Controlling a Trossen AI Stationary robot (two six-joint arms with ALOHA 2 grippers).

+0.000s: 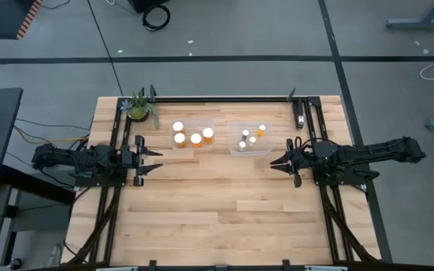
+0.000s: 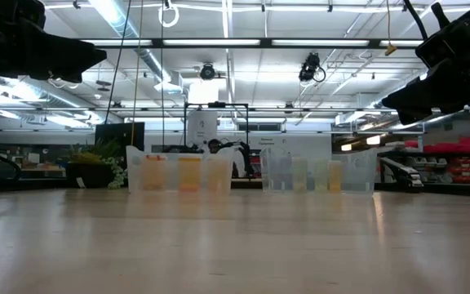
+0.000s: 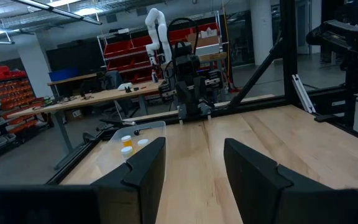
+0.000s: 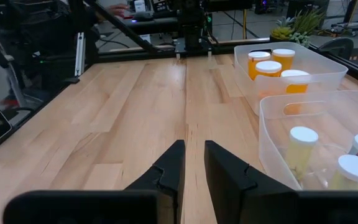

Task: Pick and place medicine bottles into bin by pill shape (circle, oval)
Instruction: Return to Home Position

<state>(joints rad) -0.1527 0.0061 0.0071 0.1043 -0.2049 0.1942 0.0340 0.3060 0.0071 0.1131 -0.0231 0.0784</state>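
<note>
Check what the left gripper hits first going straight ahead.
Probably the right gripper, facing it across the table; the left gripper's line looks to pass just beside both bins.

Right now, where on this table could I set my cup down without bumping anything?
The near half of the table is bare wood, as is the strip between the left end effector and right end effector. The far middle is crowded: left bin, right bin, medicine bottles inside, a plant at the far left.

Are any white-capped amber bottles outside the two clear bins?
No, four wide amber bottles sit in the left clear bin, four small ones in the right bin.
</note>
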